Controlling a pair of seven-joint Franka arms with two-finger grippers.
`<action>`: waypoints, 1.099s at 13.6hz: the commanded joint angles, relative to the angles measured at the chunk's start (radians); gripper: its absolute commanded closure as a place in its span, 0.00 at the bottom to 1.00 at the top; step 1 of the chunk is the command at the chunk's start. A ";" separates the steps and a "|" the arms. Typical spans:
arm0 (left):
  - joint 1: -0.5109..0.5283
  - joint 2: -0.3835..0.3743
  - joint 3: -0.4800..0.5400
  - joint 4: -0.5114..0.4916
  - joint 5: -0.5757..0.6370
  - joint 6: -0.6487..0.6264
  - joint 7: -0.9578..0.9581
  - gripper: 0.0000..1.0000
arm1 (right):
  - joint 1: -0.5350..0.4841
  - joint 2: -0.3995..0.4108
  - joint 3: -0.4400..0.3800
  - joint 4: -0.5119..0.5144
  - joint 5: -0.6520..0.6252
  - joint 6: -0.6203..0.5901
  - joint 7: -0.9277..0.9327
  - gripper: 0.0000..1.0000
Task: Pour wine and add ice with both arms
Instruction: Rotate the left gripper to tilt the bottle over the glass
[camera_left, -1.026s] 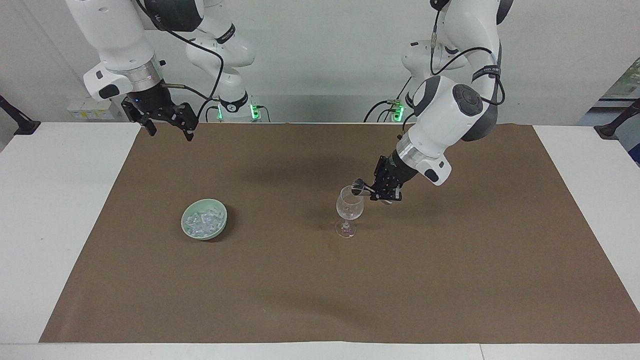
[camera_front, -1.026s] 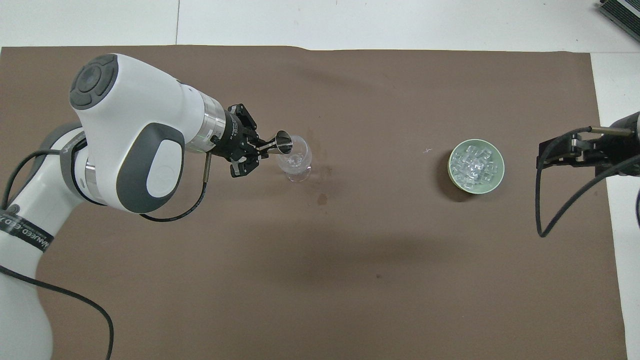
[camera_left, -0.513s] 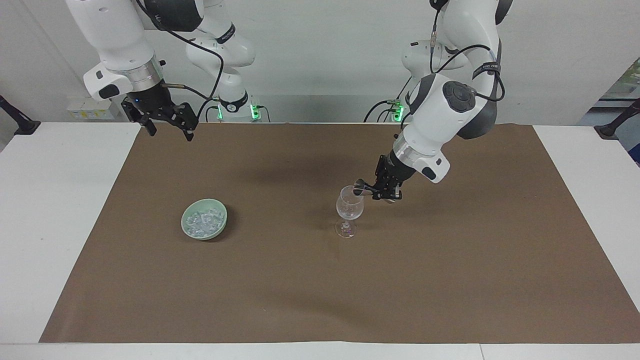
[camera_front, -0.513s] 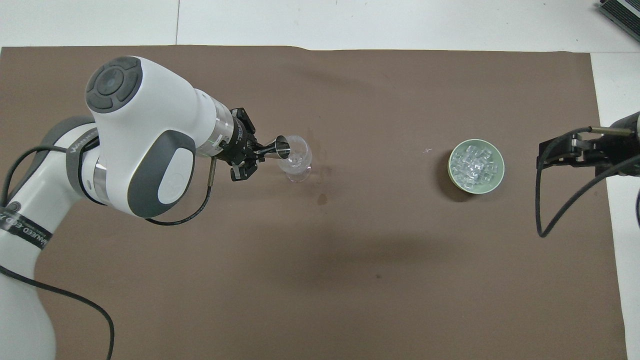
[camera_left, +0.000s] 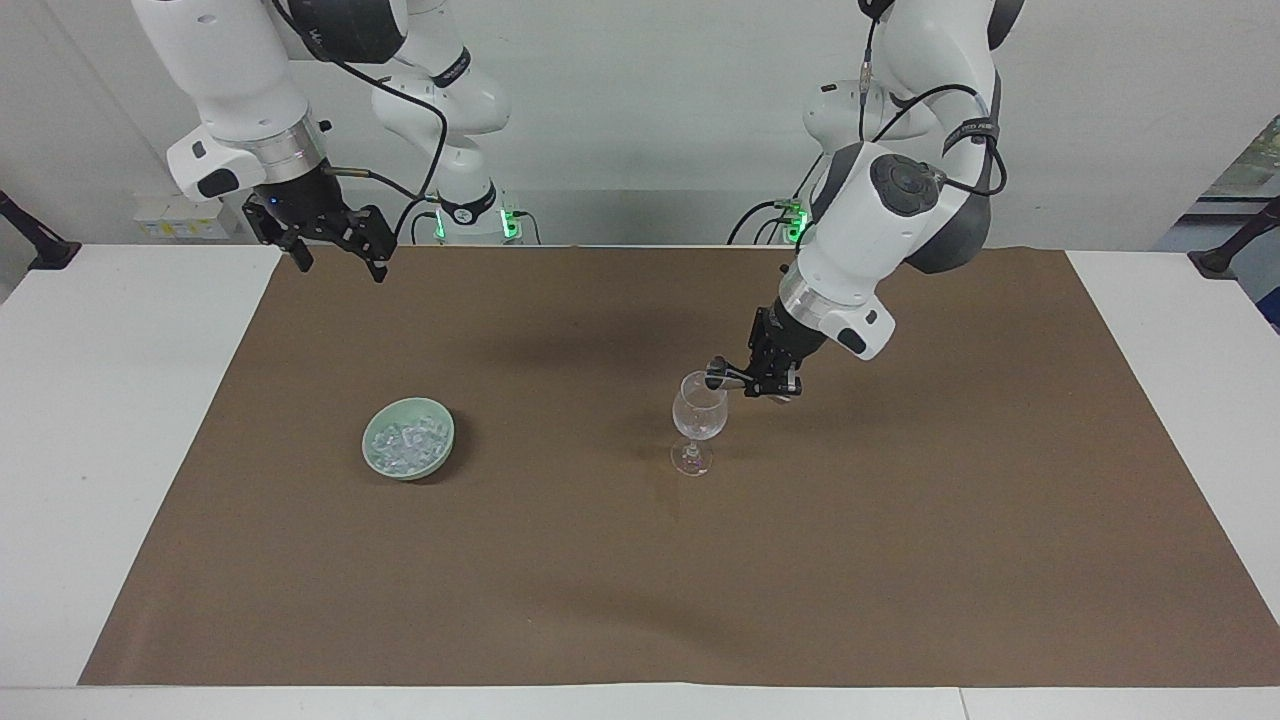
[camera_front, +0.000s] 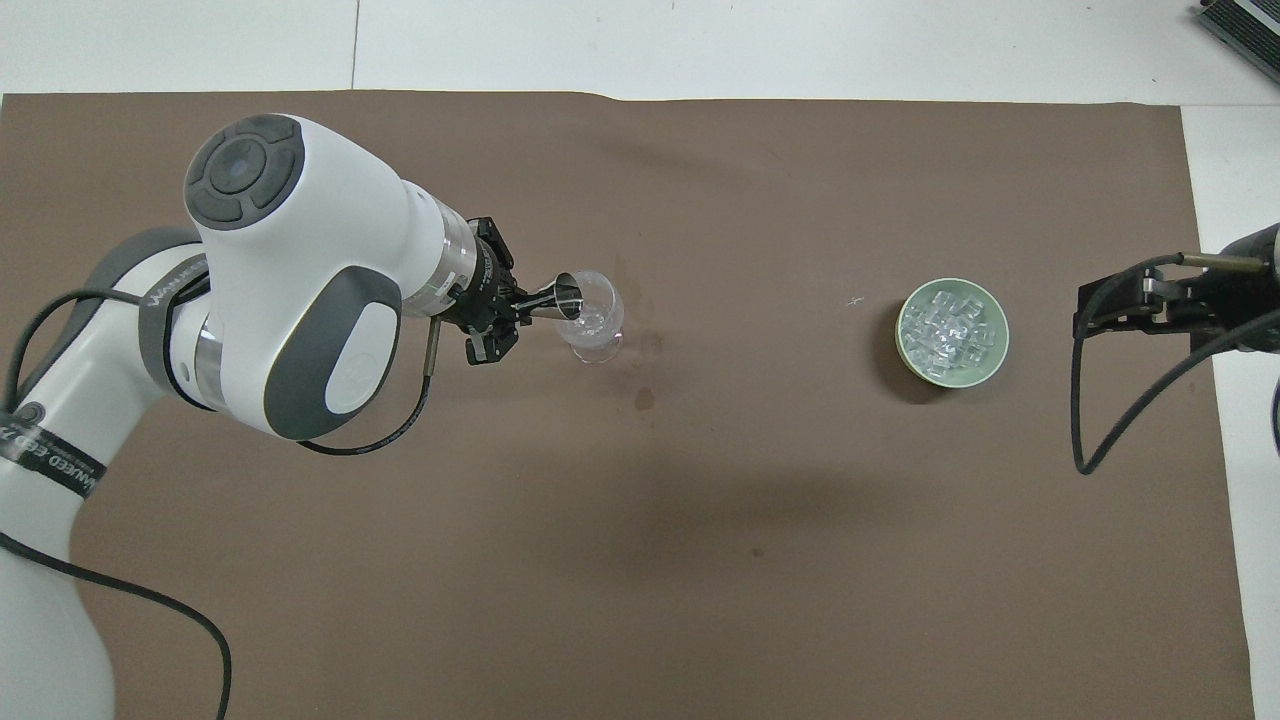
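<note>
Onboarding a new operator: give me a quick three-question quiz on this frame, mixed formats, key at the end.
1. True or false: the left gripper holds a metal jigger tipped over the wine glass.
2. What lies in the pale green bowl?
A. ice
B. grapes
C. nothing
3. Fill in: the right gripper is ____ and waits above the right side of the brown mat.

Key:
1. true
2. A: ice
3. open

Bowl (camera_left: 408, 452): pale green; ice (camera_left: 404, 442) clear-whitish. Mat (camera_left: 640, 560): plain brown, on white tabletop (camera_left: 100, 450). Jigger (camera_front: 562, 297) silver; wine glass (camera_left: 698, 420) clear.
</note>
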 joint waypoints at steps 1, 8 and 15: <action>-0.014 0.004 0.006 0.057 0.025 -0.086 -0.017 1.00 | -0.018 -0.021 0.003 -0.028 0.024 0.012 -0.040 0.00; -0.014 0.014 -0.027 0.060 0.124 -0.091 -0.079 1.00 | -0.019 -0.021 0.003 -0.028 0.024 0.011 -0.040 0.00; -0.025 0.031 -0.062 0.077 0.205 -0.093 -0.144 1.00 | -0.019 -0.023 0.003 -0.029 0.024 0.011 -0.040 0.00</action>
